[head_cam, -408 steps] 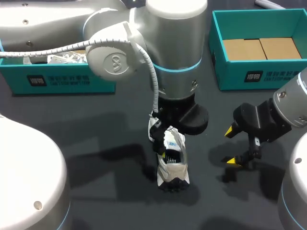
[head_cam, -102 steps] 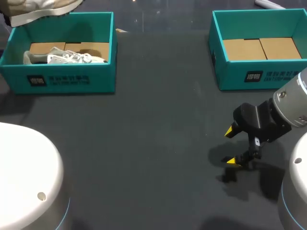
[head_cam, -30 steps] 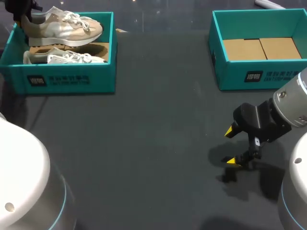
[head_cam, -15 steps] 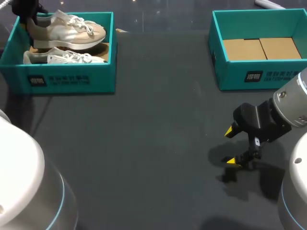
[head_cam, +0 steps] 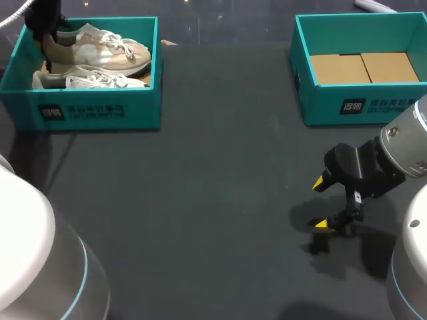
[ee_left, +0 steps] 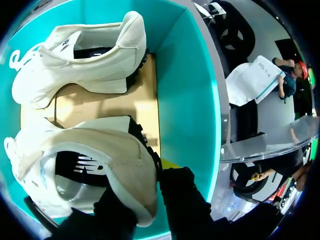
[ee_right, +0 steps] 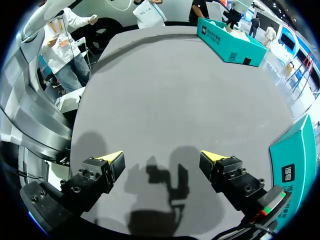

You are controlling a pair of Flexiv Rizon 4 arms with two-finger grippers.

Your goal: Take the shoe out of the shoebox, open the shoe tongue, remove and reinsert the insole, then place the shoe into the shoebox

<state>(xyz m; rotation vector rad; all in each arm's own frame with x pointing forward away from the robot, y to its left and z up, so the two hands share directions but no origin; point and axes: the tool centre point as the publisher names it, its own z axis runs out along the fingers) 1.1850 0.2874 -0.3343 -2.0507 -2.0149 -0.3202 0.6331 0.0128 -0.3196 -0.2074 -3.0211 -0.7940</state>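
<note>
2 teal boxes sit at the far side of the dark desk (head_cam: pixel 220 187), well apart, and all the action is at the left one. The left fingers (head_cam: pixel 41 27) are over that shoebox (head_cam: pixel 80 110), at its far left corner, clamped on the heel of the cream shoe (head_cam: pixel 100 50). The shoe lies lengthwise inside the box walls with its toe towards the box's right end. From the left wrist view, the dark fingers (ee_left: pixel 182 195) grip the heel collar from both sides, 1 yellow tip just showing beside it. The shoe (ee_left: pixel 90 165) is seen from behind the heel, and the teal wall (ee_left: pixel 190 90) stands just beside it. A 2nd shoe (ee_left: pixel 85 60) sits upright on the cardboard floor (ee_left: pixel 142 107) of the same box, nearer the front wall in the head view (head_cam: pixel 93 80). Over on the right, the right fingers (head_cam: pixel 320 181) hang low above bare desk, spread wide with nothing between them. The right wrist view confirms it: both yellow tips (ee_right: pixel 111 161) far apart, only shadow on the desk (ee_right: pixel 175 90) between them. The right-hand box (head_cam: pixel 360 100) shows only cardboard inside.
</note>
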